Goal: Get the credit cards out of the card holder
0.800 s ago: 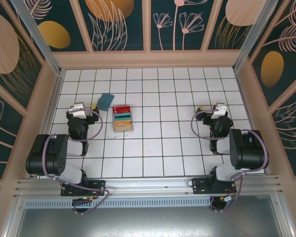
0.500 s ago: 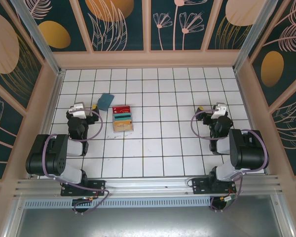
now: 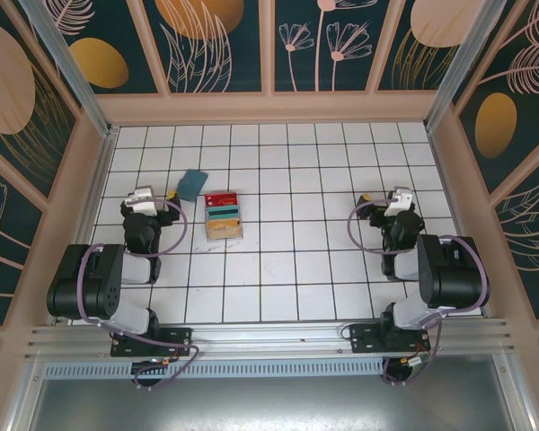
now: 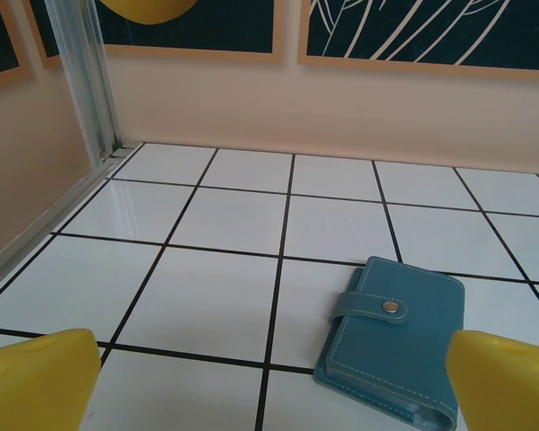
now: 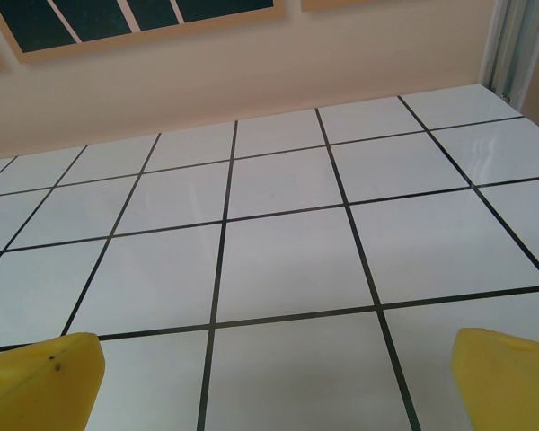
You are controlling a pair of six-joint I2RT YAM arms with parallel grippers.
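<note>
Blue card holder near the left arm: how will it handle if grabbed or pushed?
The card holder looks soft: stitched, padded cover, so probably bends some. Its snap strap is shut, so it likely stays folded. Flat on glossy tiles, it may slide, not tip.

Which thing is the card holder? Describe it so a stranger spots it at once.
On the white tiled table, go to the far-left area. The card holder lies flat there, shut with a snap tab. Unlike the red, teal and tan cards near it, it is a slate-blue wallet.
</note>
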